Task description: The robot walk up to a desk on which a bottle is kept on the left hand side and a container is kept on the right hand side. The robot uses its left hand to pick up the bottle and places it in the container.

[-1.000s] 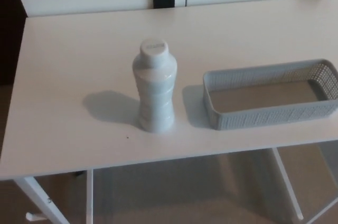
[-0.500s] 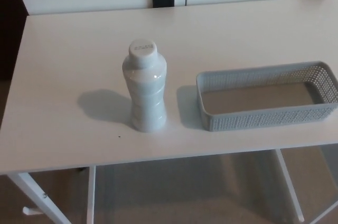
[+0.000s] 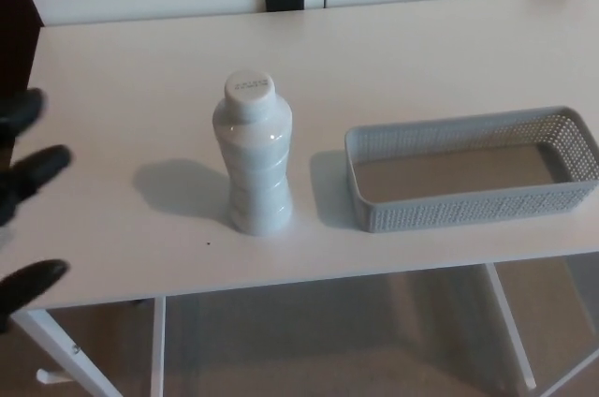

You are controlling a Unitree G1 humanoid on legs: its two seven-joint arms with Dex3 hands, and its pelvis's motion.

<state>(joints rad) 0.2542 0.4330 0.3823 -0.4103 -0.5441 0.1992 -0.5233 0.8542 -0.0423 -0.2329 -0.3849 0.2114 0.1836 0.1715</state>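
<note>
Bottle point(image 3: 252, 155) upright mid-bench, left of empty basket point(image 3: 473, 172), not touching. Our left hand point(image 3: 23, 200) at frame edge, fingers point(image 3: 37, 170) spread, holding nothing. We judge bottle rigid, smooth plastic, tippable; we'd wrap ribbed waist, below cap.

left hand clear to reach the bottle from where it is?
Probably yes. The left hand is at the desk's left edge, fingers spread, holding nothing. Only bare white desk lies between it and the upright white bottle; the grey basket sits on the far side.
</note>
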